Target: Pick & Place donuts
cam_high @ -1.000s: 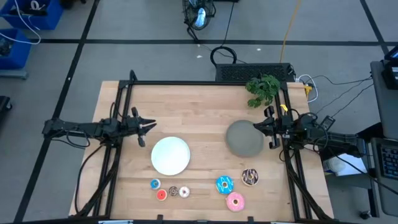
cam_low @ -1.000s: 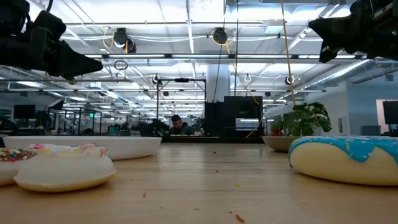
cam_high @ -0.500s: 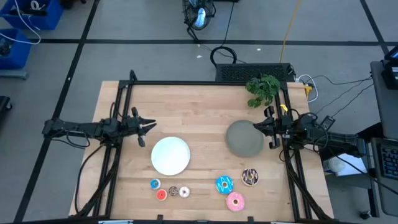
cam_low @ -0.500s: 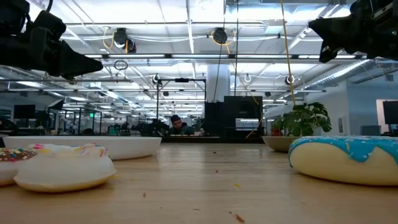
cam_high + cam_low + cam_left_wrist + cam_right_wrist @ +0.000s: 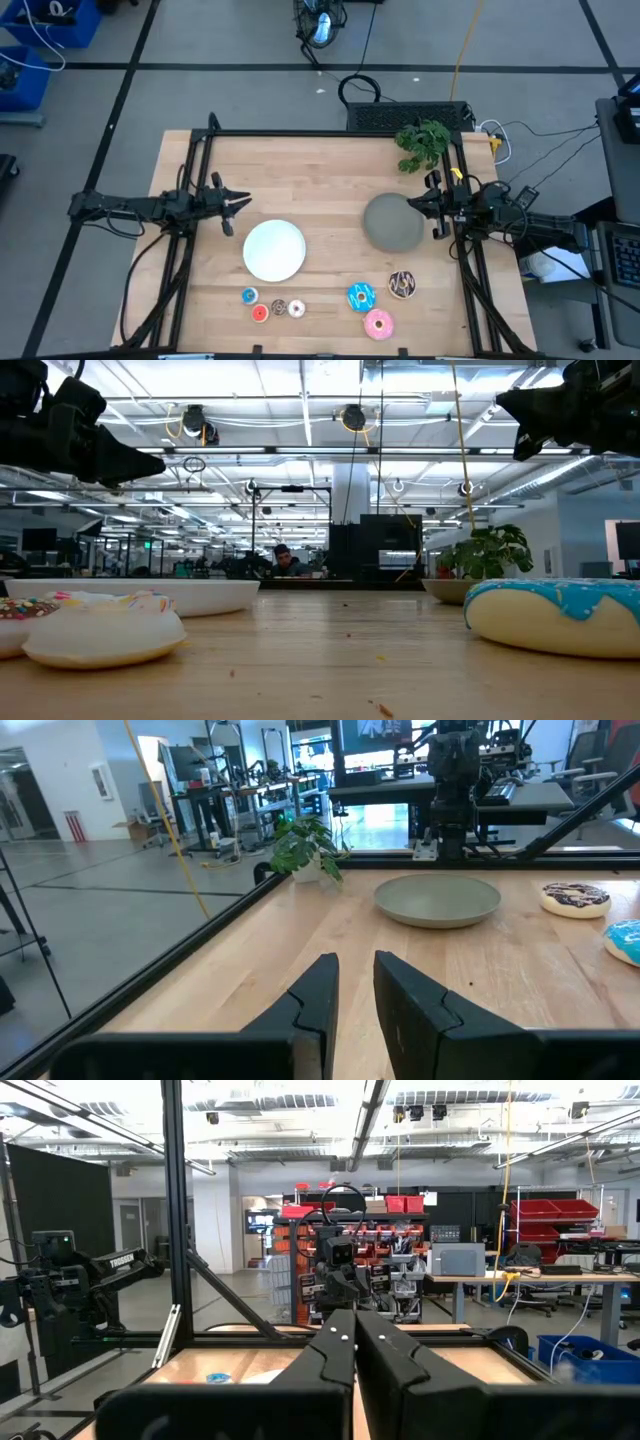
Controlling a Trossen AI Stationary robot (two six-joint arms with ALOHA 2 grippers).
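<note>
Seven toy donuts lie flat near the table's near edge. The small blue [image 5: 249, 295], red [image 5: 260, 313] and whitish [image 5: 296, 308] ones sit left, with a small brown sprinkled ring [image 5: 278, 305] among them. The blue-iced [image 5: 361, 296], pink-iced [image 5: 378, 323] and chocolate [image 5: 401, 284] ones sit right. My left gripper [image 5: 246, 203] hovers above the table's left side beyond the white plate, fingers slightly apart [image 5: 355, 965], holding nothing. My right gripper [image 5: 408, 203] hovers over the grey plate's far right rim, shut [image 5: 355, 1320] and empty.
The white plate [image 5: 274, 250] sits at mid-table and the grey plate [image 5: 393, 222] to its right. A potted plant [image 5: 422, 143] stands at the far right corner. Black frame rails [image 5: 190, 240] run along both sides. Bare wood lies between the two grippers.
</note>
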